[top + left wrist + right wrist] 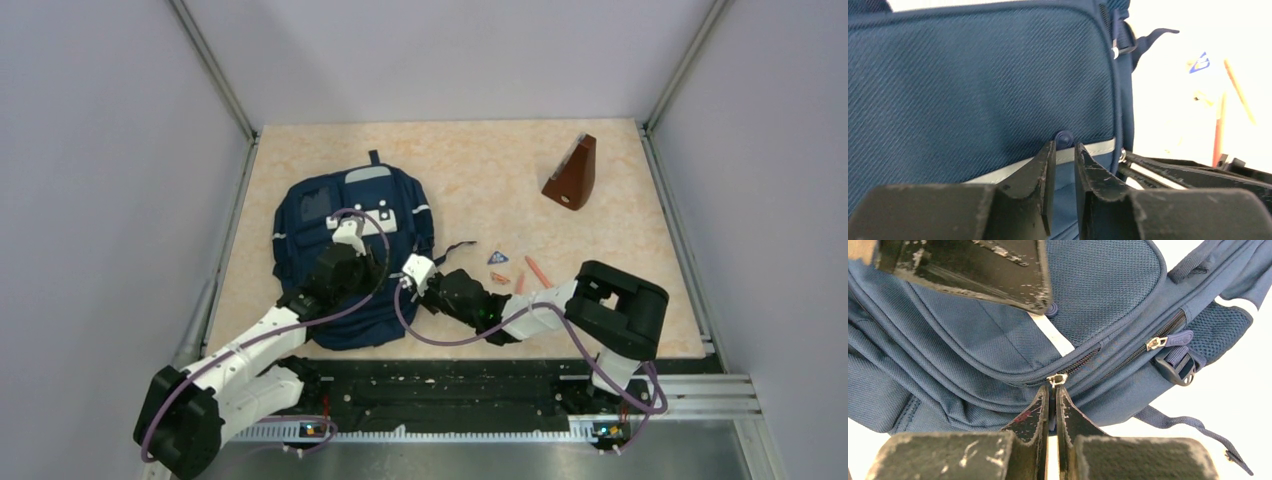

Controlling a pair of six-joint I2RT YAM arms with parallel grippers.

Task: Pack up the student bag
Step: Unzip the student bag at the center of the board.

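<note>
Backpack (300, 235), one (brown wedge (572, 175), one)

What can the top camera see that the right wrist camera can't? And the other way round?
Only the top view: a brown wedge, a little blue triangle and orange sticks lying off to the side of the bag.
Only the right wrist view: the zip pull that the right gripper is pinching, a second zip pull and a buckle.
Both: the bag, with the right gripper and the left gripper on it.
</note>
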